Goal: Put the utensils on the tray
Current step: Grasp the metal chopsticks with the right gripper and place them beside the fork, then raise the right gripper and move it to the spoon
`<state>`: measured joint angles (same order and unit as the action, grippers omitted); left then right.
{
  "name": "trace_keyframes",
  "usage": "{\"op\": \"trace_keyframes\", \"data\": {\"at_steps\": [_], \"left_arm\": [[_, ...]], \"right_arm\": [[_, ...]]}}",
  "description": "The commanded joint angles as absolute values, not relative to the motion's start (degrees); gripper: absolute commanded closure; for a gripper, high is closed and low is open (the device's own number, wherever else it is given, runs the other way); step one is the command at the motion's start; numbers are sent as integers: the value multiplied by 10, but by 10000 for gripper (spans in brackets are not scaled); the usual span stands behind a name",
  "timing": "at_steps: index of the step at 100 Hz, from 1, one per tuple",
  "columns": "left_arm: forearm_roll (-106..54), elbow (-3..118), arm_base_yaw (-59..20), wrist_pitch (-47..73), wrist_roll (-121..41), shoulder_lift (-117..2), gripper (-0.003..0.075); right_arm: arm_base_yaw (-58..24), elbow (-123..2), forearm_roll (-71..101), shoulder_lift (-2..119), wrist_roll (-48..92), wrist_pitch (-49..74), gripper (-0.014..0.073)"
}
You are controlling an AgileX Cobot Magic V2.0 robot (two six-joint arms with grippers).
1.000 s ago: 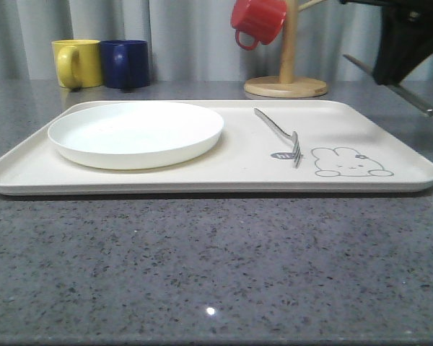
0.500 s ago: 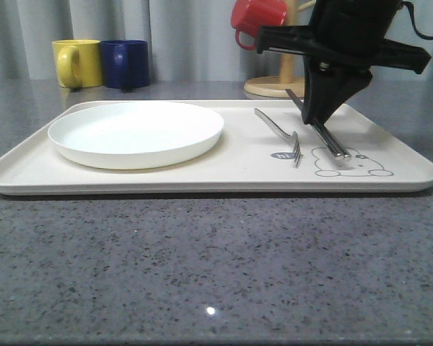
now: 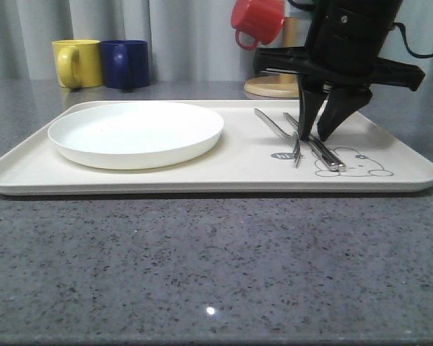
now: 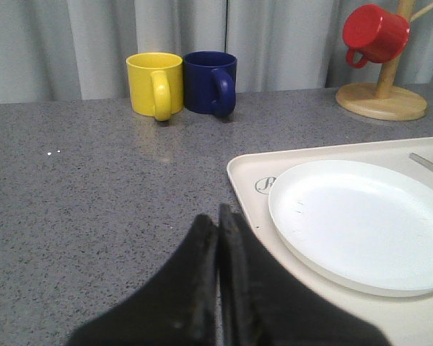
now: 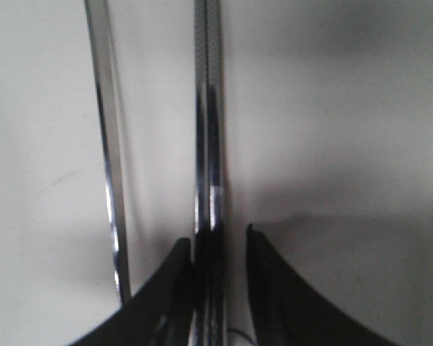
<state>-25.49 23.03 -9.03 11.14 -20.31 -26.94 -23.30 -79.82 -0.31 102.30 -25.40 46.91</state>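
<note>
The right tool [image 3: 315, 135] stands low over the tray [image 3: 202, 173], its two fingers parted and straddling the chopsticks [image 3: 317, 144], which lie flat on the cream surface with their near ends across the rabbit drawing [image 3: 350, 163]. In the right wrist view the chopsticks [image 5: 208, 144] run as one bright pair between the dark fingers [image 5: 274, 288]; one finger sits close against them and the other stands off with a clear gap, so the tool is partly open and appears no longer to clamp them (whether the close finger touches the metal cannot be told). The opening seems meant to leave the pair lying where it is, parallel to the fork [image 3: 278, 130], which rests just beside the tool on the side toward the white plate [image 3: 136, 132]; its handle shows in the wrist view as a second shiny strip [image 5: 105, 144] alongside. Laying the pieces side by side beside the plate reads as a tidy place setting.

The left tool [image 4: 218, 238] hovers over the grey desk [image 4: 94, 180] just off the tray's corner, fingers pressed together with nothing between them, well apart from the cutlery.

Yellow [image 3: 77, 63] and blue [image 3: 125, 63] mugs stand beyond the tray, and a red mug [image 3: 258, 21] hangs on the wooden stand [image 3: 285, 85] behind the right tool. No spoon is on the tray, but the task looks almost finished.
</note>
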Motion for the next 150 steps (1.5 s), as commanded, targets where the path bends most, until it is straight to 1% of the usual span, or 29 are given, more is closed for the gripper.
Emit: {"op": "trace_keyframes", "data": {"at_steps": [1, 9, 36, 47, 64, 93, 107, 126, 150], "left_arm": [[-260, 246, -93, 68, -203, -273, 739], [-260, 246, -93, 68, -203, -273, 739], [-260, 246, -93, 68, -203, -273, 739], [-260, 246, -93, 68, -203, -273, 739], [-260, 246, -93, 68, -203, -273, 739], [-260, 246, -93, 68, -203, -273, 739], [-260, 246, -93, 68, -203, -273, 739], [-260, 246, -93, 68, -203, -273, 739], [-260, 246, -93, 68, -203, -273, 739]], "right_arm": [[-232, -816, -12, 997, -255, 461, 268], [-232, -816, -13, 996, -255, 461, 242], [-232, -820, -42, 961, -254, 460, 242], [-218, -820, -61, 934, -239, 468, 242], [-153, -820, -60, 900, -162, 516, 242], [33, -820, -35, 890, -62, 564, 243], [92, -820, 0, 897, -7, 565, 243], [127, -820, 0, 919, 30, 566, 243], [130, -820, 0, 960, 43, 553, 243]]}}
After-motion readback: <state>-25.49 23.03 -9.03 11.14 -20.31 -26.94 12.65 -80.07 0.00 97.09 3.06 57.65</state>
